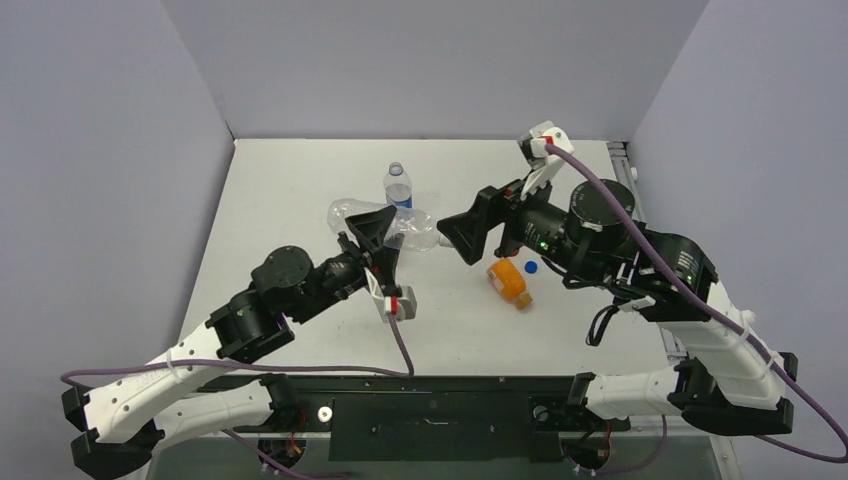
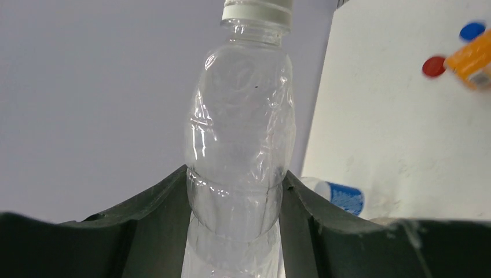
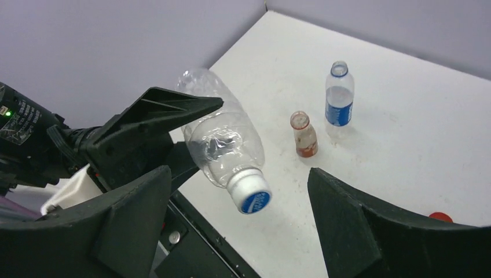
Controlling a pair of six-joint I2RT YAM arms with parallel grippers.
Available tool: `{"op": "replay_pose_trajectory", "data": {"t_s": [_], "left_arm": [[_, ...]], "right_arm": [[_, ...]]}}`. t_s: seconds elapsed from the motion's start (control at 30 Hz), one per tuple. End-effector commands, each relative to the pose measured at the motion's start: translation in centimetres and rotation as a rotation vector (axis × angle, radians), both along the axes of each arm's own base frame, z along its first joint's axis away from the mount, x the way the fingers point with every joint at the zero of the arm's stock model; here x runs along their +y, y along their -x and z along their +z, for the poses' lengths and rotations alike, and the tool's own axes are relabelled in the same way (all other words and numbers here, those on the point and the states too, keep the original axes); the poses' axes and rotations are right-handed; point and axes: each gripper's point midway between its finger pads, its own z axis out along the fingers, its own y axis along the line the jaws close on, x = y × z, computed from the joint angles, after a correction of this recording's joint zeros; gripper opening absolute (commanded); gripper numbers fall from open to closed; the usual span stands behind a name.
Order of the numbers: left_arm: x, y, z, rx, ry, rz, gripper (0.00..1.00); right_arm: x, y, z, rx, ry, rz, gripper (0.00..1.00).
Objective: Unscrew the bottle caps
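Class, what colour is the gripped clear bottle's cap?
Round plastic cap: white, blue top; right wrist view.

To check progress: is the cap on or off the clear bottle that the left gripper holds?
On. The white cap sits on the neck of the clear bottle held in the left gripper. Tightness: cannot tell.

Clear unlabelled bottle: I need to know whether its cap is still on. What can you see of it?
The clear unlabelled bottle is thin, crinkled transparent plastic, dented and apparently empty. Its white cap, with blue print on top, sits on the neck. The left gripper clamps the middle of the body and holds the bottle tilted, cap end toward the right gripper, whose open jaws flank the cap without touching it.
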Motion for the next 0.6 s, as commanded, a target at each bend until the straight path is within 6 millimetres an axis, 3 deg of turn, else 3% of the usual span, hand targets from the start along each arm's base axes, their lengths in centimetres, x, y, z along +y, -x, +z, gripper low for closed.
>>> {"op": "replay_pose_trajectory", "data": {"t_s": [0.0,0.1,0.27,0.43,0.57], "left_arm": [[1.4,1.5,4.4,0.42,0.491,0.005,0.3],[0.8,2.9,4.6,0.595,0.585,-0.054,0.31],[-1.3,5.4,5.8,0.711,0.582,-0.213,0.33],[-1.8,5.4,7.2,0.786,0.655,-0.231,0.32],[-1.7,4.7,7.1,0.88,0.713,-0.207,0.32]], "right_arm": [[-0.4,-1.5,4.2,-0.133,-0.128,-0.074,0.83],[0.2,-1.8,5.2,-0.16,-0.157,-0.065,0.83],[2.1,-1.6,7.7,-0.196,-0.276,-0.026,0.83],[3.1,-1.9,8.5,-0.205,-0.319,-0.021,0.79],[4.1,-1.5,8.8,-0.208,-0.33,0.015,0.71]]}}
